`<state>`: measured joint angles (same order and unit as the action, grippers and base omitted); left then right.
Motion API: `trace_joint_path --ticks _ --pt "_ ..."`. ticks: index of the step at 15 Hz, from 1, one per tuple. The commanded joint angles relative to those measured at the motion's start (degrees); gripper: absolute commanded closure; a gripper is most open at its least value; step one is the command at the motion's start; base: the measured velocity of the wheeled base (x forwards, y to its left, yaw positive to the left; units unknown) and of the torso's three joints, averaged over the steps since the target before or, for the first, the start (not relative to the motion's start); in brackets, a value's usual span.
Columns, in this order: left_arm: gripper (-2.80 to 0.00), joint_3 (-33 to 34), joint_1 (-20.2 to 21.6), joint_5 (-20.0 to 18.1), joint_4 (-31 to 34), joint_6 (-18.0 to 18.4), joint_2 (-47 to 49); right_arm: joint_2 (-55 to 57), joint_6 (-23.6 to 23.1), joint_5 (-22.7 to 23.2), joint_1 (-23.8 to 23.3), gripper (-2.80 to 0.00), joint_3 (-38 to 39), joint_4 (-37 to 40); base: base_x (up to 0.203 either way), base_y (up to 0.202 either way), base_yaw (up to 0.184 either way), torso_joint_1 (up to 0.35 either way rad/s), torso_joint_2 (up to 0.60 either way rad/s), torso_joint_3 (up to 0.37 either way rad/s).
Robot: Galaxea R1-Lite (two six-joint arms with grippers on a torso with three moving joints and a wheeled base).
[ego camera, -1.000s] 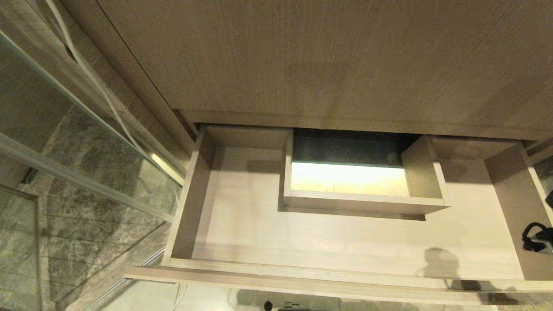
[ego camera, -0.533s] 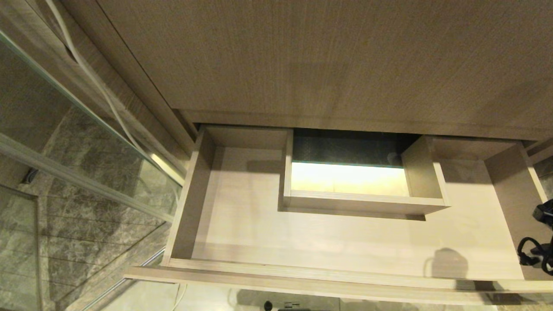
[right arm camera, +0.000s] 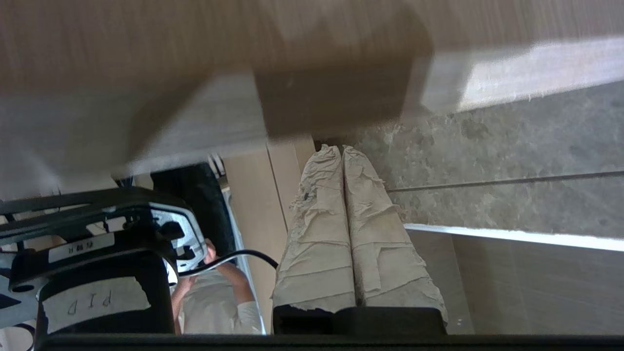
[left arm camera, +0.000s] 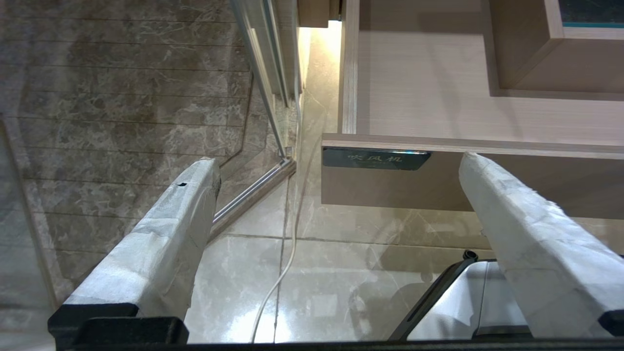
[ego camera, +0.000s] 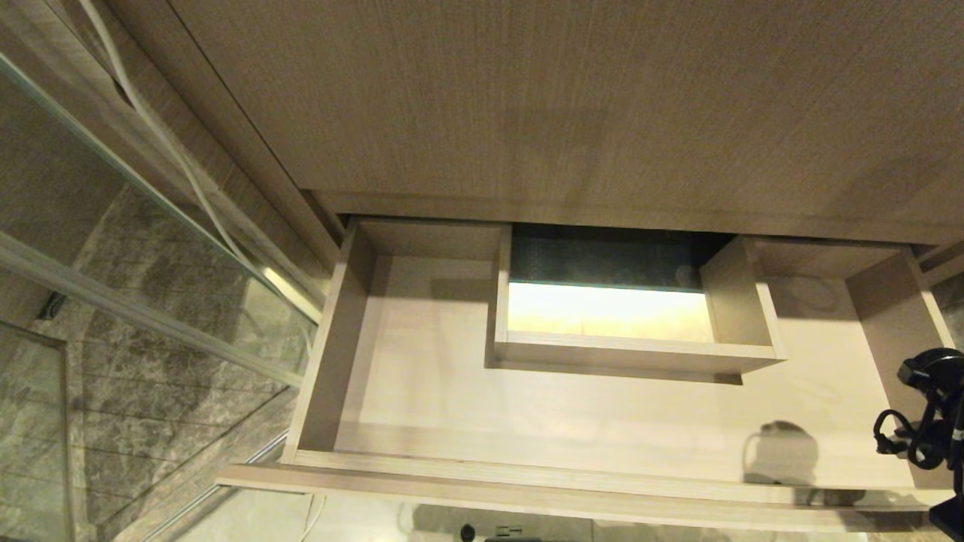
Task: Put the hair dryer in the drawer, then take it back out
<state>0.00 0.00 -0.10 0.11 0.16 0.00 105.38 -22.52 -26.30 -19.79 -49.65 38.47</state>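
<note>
Head view, left edge: clear glass panel (ego camera: 113,226) with grey veined marble behind it and a thin white cord (ego camera: 173,158) running down along its frame. Centre: the wide shallow wood-grain drawer (ego camera: 452,463) stands pulled out under the tall wood-grain cabinet panel (ego camera: 565,98). Its pale floor is bare around the boxed rectangular cut-out (ego camera: 633,354) at the back wall. Left gripper (left arm camera: 337,161): parked low in front of the drawer's left end, apart from it. Its tape-wrapped fingers (left arm camera: 161,243) are spread wide with nothing between them. Past them the left wrist view shows the small black label plate (left arm camera: 375,158) on the drawer front; its characters read 吹风机 (hair dryer). Right edge of the head view: only the right arm's black wrist hardware (ego camera: 926,421) with a looped cable shows, over the drawer's right side wall and cut off by the frame; a rounded shadow (ego camera: 779,452) lies on the drawer floor just beside it. Right gripper (right arm camera: 341,151): clenched, wrapped fingers pressed together, grasping nothing. Its tips point toward a blurred wood-grain edge, contact not determinable. A person (right arm camera: 214,292) is partly hidden behind the black camera mount.
</note>
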Motion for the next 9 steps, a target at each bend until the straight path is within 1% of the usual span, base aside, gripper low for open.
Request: trace_joint_path --ticks 1,5,9 --pt "-2.8 0.0 0.0 0.0 0.0 0.0 0.0 2.1 -0.1 -0.2 0.0 0.0 -0.7 0.1 0.0 0.0 0.0 0.0 0.0 0.0" --pt "-2.8 0.0 0.0 0.0 0.1 0.0 0.0 2.5 -0.2 0.8 0.0 0.0 -1.4 -4.3 0.0 0.0 0.0 0.0 0.0 0.0" --pt "-2.8 0.0 0.0 0.0 0.0 0.0 0.0 2.2 -0.2 1.0 0.0 0.0 -3.0 -4.9 0.0 0.0 0.0 0.0 0.0 0.0"
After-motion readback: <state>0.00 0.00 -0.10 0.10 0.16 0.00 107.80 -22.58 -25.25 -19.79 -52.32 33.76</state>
